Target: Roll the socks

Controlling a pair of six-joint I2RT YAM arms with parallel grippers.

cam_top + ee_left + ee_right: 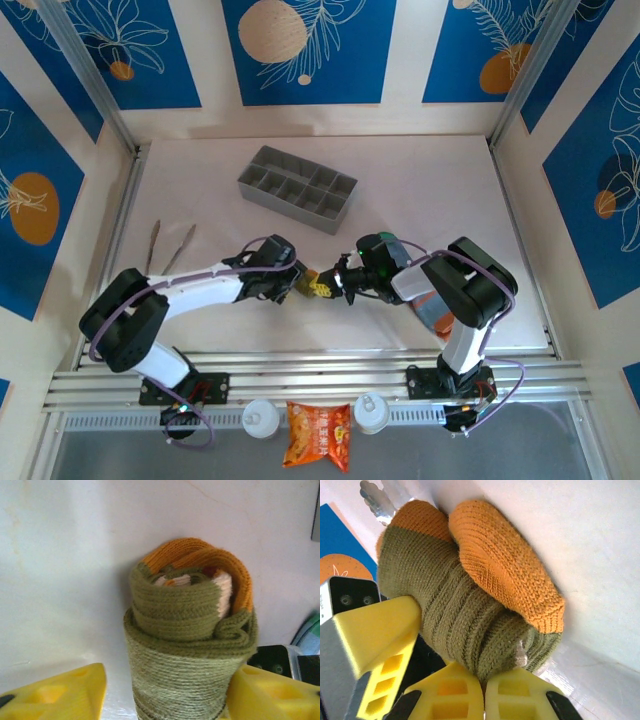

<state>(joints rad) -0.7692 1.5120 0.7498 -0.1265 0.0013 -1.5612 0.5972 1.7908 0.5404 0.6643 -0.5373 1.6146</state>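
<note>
Left gripper (300, 283) and right gripper (338, 281) meet almost tip to tip in the top view, on the near side of the grey compartment tray (297, 187). The rolled olive-brown sock (318, 286) sits between them. The grey-blue sock (432, 312) lies nearer still and to the right of the tray, mostly hidden under the right arm, with a bit of its orange cuff showing. Near-left of the tray a pair of tongs (170, 247) rests on the white table (430, 190). An orange snack packet (317, 435) lies beyond the arm bases, well apart from the tray.

From the left wrist, the left gripper's jaws stand partly open on either side of the roll and grip nothing. One yellow finger (272, 690) touches the roll's side. The other finger (55, 695) stands clear of it, with bare table between. The roll's end faces the camera, olive layers wound around cream and orange stripes, with the orange toe curving over the far side.

From the right wrist, the right gripper's fingers (520, 695) are pressed tight together on a pinch of olive knit at the roll's edge. The roll lies directly beyond the tips, its orange toe on the side toward the table. A yellow finger of the left gripper touches its other side.
</note>
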